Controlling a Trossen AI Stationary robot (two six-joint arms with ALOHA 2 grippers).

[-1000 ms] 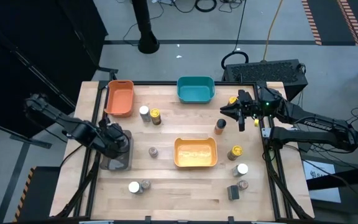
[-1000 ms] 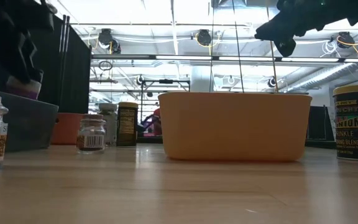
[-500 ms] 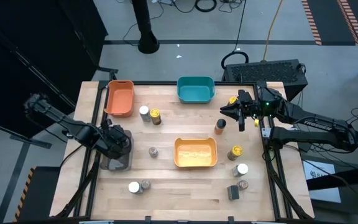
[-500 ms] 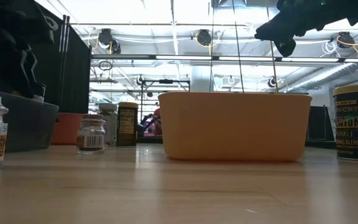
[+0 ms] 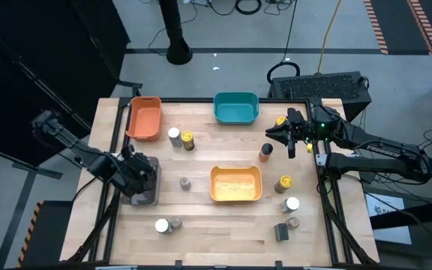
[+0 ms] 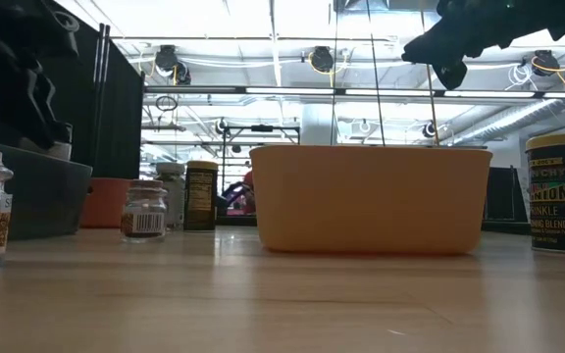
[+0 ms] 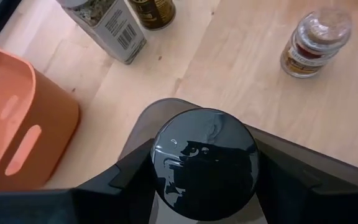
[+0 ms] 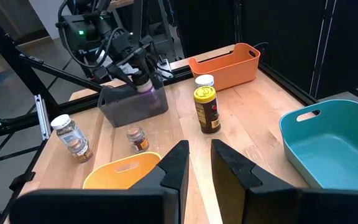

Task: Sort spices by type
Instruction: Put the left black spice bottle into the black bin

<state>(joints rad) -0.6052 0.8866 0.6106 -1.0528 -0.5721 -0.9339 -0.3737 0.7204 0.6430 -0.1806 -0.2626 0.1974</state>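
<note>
My left gripper [image 5: 137,174] is over the grey bin [image 5: 142,196] at the table's left, shut on a spice jar with a black lid [image 7: 205,163]. The jar's lower part is down inside the bin, behind its wall [image 8: 132,102]. My right gripper [image 5: 287,135] hangs high at the far right, shut with nothing in it. Several other spice jars stand upright on the table: two [image 5: 173,134] [image 5: 188,139] near the orange bin, one small one [image 5: 185,182] at the middle, two [image 5: 161,226] at the near left, and several [image 5: 284,184] at the right. My left gripper pinches the jar between its two fingers [image 7: 129,174], one on each side just under the black lid's rim [image 7: 157,158]. The fingers slant down from above. The jar is upright; the bin's wall hides whether its base rests on the bin's floor.
An orange bin [image 5: 144,118] stands at the far left, a teal bin [image 5: 235,107] at the far middle, and a yellow bin [image 5: 235,184] at the centre. An orange jar [image 5: 265,152] stands just below my right gripper. There is bare wood along the near middle.
My left gripper has sunk with the jar, shifting slightly toward the table's near edge. More of the jar showed above the grey bin's rim a second ago; now only its top shows over the rim.
</note>
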